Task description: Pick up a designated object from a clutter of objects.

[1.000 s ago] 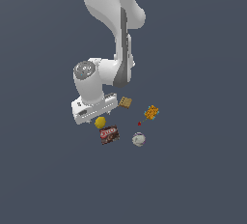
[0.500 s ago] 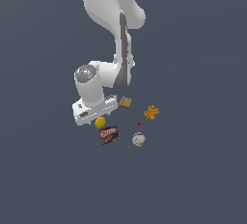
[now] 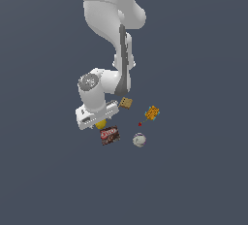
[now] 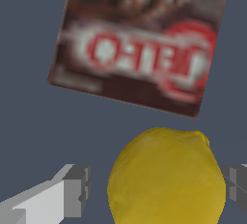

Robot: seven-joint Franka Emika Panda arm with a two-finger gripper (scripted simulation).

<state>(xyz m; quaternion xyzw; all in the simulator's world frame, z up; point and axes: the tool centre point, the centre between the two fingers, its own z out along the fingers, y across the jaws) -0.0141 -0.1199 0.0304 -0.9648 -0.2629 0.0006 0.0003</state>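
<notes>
The designated object, a smooth yellow lemon-like fruit [image 4: 166, 177], lies between my two fingers in the wrist view. One grey finger [image 4: 75, 189] stands apart from its side, and the other [image 4: 237, 184] is close to the opposite side. My gripper [image 4: 159, 187] is open around it. In the exterior view the gripper [image 3: 100, 120] is low over the clutter of objects, and a good part of the yellow fruit [image 3: 101, 124] shows under the white hand.
A dark brown red-labelled box [image 3: 110, 135] [image 4: 137, 49] lies right beside the fruit. A whitish-grey ball [image 3: 139, 139], an orange patterned piece [image 3: 152, 113] and a tan square cracker [image 3: 126, 103] lie toward the exterior view's right.
The hand has sunk slightly over the yellow fruit, covering more of it. The other items have not moved.
</notes>
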